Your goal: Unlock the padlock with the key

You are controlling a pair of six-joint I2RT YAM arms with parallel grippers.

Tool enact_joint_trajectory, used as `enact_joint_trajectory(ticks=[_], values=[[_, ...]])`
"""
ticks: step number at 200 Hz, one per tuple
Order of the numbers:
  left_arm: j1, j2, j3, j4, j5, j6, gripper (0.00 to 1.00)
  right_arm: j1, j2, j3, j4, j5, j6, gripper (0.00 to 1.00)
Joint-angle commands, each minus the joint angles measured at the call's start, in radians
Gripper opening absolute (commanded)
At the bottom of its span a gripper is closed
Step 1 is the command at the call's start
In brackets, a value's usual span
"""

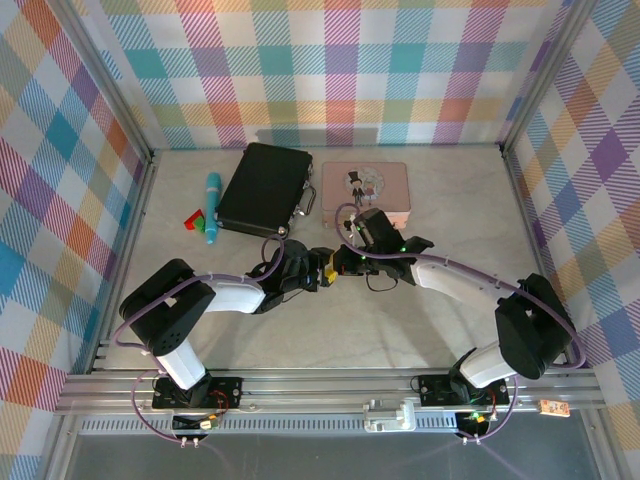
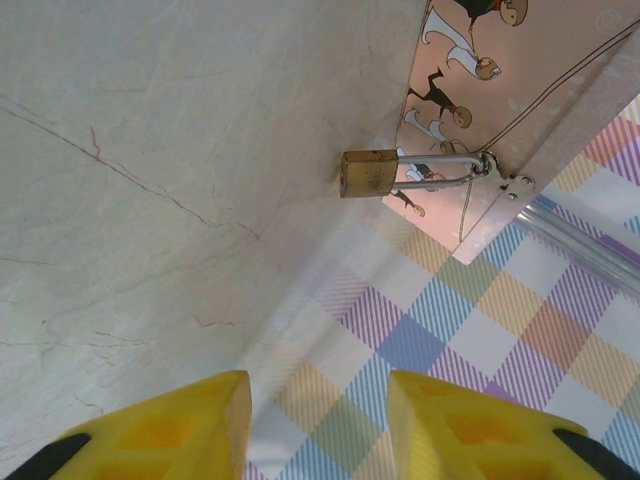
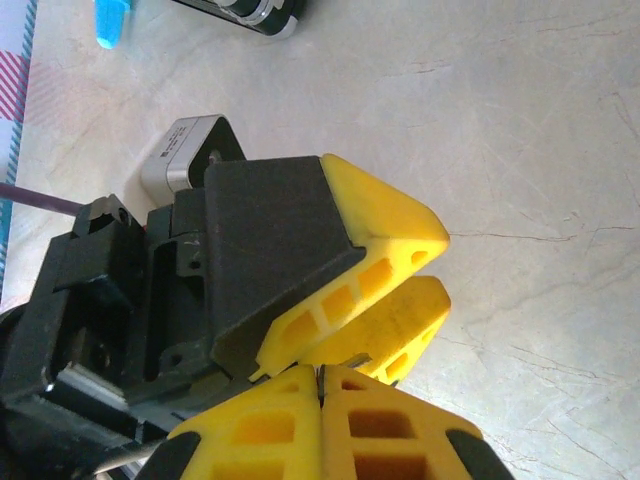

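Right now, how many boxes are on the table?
2. The black case sits at the back of the table; the pink picture tin lies just right of it, the padlock hooked through its clasp. No others seem hidden.

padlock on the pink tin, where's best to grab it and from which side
Likely take the padlock by its brass body, not the thin shackle, which is threaded through the hasp on the pink tin. Come from the body's free end, away from the tin, jaws across its narrow sides: it is blocky and sticks out over bare table.
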Motion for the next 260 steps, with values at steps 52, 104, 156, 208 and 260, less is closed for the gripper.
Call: enact_joint_trajectory(ticks=[52,104,156,208,260], values=[[-0.010,0.027,-0.010,0.051,-0.014,-0.002,0.00,-0.008,-0.026,-0.015,0.022,-0.007,-0.021,0.00],[0.001,-0.072,0.026,-0.125,-0.092,0.182,0.00,-0.024,-0.051,0.066,-0.047,0.024,-0.082,0.00],[0.011,-0.110,0.024,-0.141,-0.056,0.097,0.49,-0.053,-0.063,0.044,-0.010,-0.008,-0.090,0.00],[-0.002,-0.139,0.013,-0.104,-0.029,-0.016,0.59,-0.055,-0.036,0.033,0.069,-0.070,-0.085,0.00],[-0.003,-0.157,-0.010,-0.060,-0.044,-0.080,0.55,-0.055,0.003,0.004,0.161,-0.165,-0.048,0.00]])
